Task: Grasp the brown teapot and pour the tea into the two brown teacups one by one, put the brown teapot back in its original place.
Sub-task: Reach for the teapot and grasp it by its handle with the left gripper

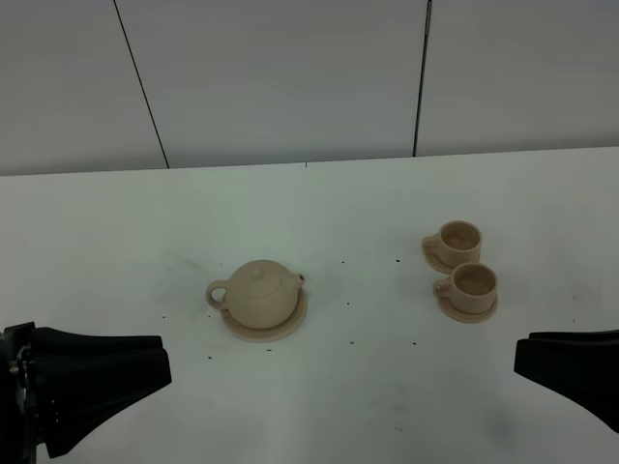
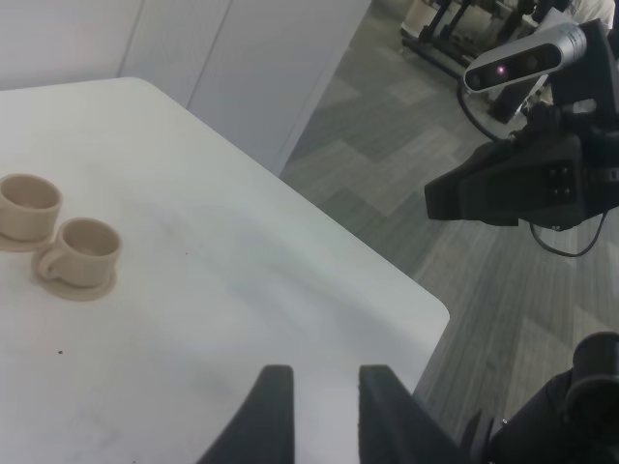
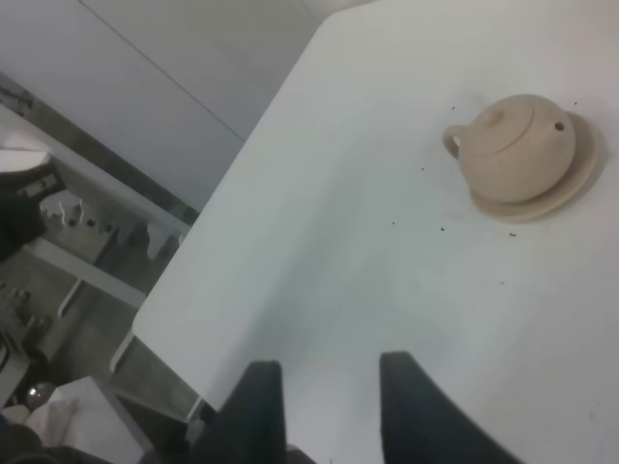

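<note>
The brown teapot (image 1: 261, 292) (image 3: 513, 145) sits upright with its lid on, on its round saucer (image 1: 265, 334) (image 3: 573, 184), left of the table's middle. Its handle points left and its spout right. The two brown teacups (image 1: 455, 241) (image 1: 473, 284) (image 2: 29, 203) (image 2: 87, 249) stand on small saucers at the right, one behind the other. My left gripper (image 1: 155, 365) (image 2: 324, 375) hovers at the front left, open with a narrow gap and holding nothing. My right gripper (image 1: 527, 353) (image 3: 329, 365) is at the front right, open and empty, well short of the cups.
The white table (image 1: 348, 387) carries small dark specks. A panelled wall (image 1: 290, 77) stands behind it. In the left wrist view the table's corner (image 2: 440, 314) drops off to a grey floor, with the right arm and its camera (image 2: 527, 184) beyond.
</note>
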Tool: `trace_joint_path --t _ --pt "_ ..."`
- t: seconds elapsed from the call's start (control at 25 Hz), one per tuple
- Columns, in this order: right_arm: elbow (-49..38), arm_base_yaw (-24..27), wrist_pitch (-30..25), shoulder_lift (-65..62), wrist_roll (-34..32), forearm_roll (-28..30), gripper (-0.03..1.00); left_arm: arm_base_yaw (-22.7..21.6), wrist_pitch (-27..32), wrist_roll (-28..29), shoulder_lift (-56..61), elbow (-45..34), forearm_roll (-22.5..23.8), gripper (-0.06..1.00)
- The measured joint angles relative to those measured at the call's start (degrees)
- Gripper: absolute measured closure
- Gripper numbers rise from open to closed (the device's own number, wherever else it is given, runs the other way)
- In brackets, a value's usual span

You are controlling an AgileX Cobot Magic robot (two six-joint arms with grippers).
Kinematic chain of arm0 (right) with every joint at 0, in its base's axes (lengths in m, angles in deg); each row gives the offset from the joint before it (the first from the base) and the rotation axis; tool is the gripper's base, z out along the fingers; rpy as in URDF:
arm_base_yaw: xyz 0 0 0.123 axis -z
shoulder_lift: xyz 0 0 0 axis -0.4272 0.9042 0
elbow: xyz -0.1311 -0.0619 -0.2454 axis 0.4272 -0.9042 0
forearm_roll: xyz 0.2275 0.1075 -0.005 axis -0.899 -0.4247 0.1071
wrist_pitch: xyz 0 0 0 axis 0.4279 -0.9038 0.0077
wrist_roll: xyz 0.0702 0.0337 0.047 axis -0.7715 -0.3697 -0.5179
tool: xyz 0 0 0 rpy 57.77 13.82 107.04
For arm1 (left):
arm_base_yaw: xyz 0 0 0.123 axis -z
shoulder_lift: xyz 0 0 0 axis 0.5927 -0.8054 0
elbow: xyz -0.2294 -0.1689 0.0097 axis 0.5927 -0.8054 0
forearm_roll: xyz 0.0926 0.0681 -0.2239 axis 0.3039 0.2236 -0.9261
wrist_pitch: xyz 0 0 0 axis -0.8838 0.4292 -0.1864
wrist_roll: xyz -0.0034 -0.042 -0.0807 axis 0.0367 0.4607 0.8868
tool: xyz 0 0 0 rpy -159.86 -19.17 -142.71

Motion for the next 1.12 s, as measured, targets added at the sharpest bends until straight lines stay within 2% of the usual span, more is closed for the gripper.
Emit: trace_joint_path --t 0.6,0.76,1.12 --pt "0.0 0.0 0.12 0.0 0.0 -0.05 0.73 0.0 0.0 0.0 0.0 0.0 -0.13 0.71" --pt "0.0 0.0 0.75 0.0 0.0 -0.05 0.73 0.0 0.0 0.0 0.0 0.0 -1.77 0.71" --pt "0.0 0.0 5.01 0.0 0.0 0.15 0.73 0.0 -1.5 0.0 0.0 0.0 -2.59 0.71"
